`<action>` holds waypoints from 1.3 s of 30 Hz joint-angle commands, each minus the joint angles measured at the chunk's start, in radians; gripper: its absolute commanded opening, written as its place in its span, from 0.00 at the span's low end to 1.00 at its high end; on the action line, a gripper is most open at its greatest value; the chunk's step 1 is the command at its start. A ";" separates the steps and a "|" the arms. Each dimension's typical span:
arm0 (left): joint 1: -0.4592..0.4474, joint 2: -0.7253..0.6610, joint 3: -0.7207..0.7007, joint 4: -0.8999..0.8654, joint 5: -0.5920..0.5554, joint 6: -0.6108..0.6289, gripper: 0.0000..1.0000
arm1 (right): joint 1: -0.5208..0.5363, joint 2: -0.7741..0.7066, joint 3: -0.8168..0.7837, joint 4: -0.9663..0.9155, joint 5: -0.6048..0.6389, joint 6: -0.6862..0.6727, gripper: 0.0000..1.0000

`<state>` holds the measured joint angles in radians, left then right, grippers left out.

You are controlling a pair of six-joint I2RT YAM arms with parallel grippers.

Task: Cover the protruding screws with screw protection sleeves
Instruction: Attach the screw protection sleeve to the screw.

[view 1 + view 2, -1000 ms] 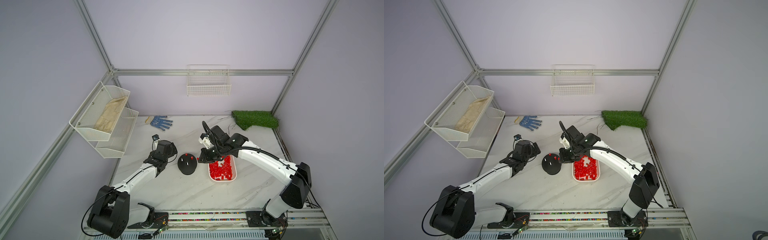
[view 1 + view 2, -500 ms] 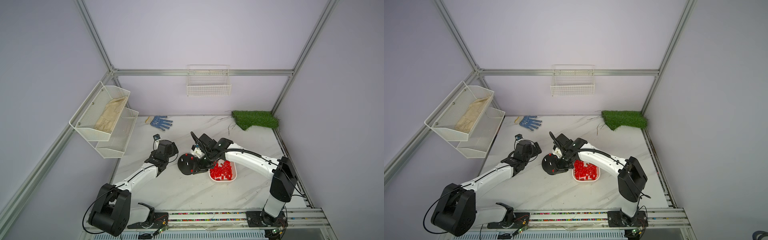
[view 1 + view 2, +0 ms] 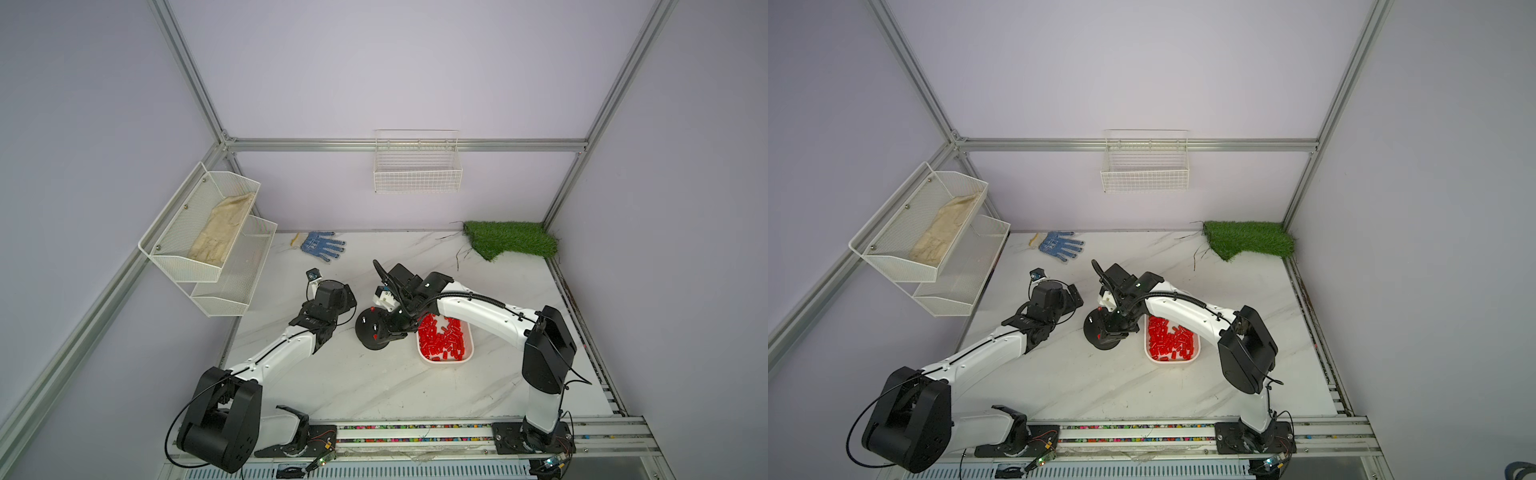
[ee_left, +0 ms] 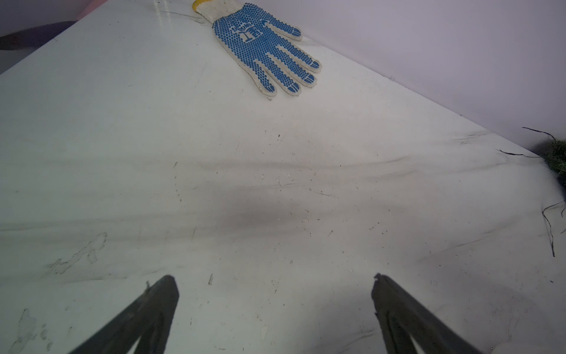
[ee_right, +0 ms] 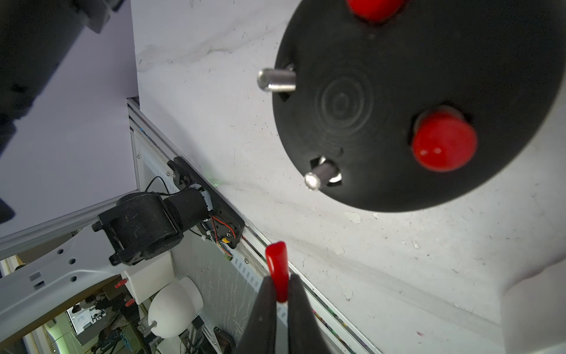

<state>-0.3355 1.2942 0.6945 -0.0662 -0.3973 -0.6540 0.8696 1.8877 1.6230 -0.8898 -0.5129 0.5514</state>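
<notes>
Right fingers (image 5: 263, 306) pinched red sleeve (image 5: 277, 263) by its end; misaligned with bare screw (image 5: 318, 177), it could tilt or slip. Left fingers (image 4: 147, 306) were spread.

No text, number or brand can be read anywhere. The only print is a blue emblem (image 4: 245, 33) on the palm of the glove (image 4: 269, 58) lying on the bench (image 4: 275, 190), seen in the left wrist view; its characters are too blurred to make out.
</notes>
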 commanded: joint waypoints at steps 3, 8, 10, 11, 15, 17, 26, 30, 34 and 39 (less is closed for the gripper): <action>-0.004 -0.029 -0.027 0.042 -0.015 -0.012 1.00 | -0.017 0.013 0.029 0.004 0.019 -0.004 0.11; -0.005 -0.025 -0.027 0.043 -0.017 -0.010 1.00 | -0.035 0.011 0.034 0.008 0.028 -0.002 0.11; -0.006 -0.024 -0.026 0.043 -0.017 -0.009 1.00 | -0.039 0.014 0.039 0.008 0.027 -0.006 0.11; -0.005 -0.024 -0.026 0.043 -0.017 -0.010 1.00 | -0.041 0.019 0.043 0.007 0.025 -0.008 0.11; -0.005 -0.020 -0.026 0.042 -0.018 -0.007 1.00 | -0.045 0.034 0.054 0.006 0.018 -0.016 0.11; -0.006 -0.022 -0.026 0.042 -0.021 -0.007 1.00 | -0.046 0.041 0.060 0.004 0.012 -0.015 0.11; -0.005 -0.022 -0.026 0.039 -0.026 -0.005 1.00 | -0.046 0.057 0.067 0.002 0.000 -0.019 0.11; -0.005 -0.024 -0.027 0.038 -0.031 -0.003 1.00 | -0.050 0.066 0.072 0.005 -0.001 -0.024 0.11; -0.006 -0.024 -0.029 0.039 -0.031 -0.002 1.00 | -0.052 0.071 0.084 0.008 -0.002 -0.026 0.11; -0.005 -0.018 -0.029 0.040 -0.031 -0.004 1.00 | -0.054 0.071 0.089 0.006 0.001 -0.024 0.11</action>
<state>-0.3355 1.2922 0.6914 -0.0605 -0.4129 -0.6540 0.8200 1.9541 1.6840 -0.8867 -0.5102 0.5373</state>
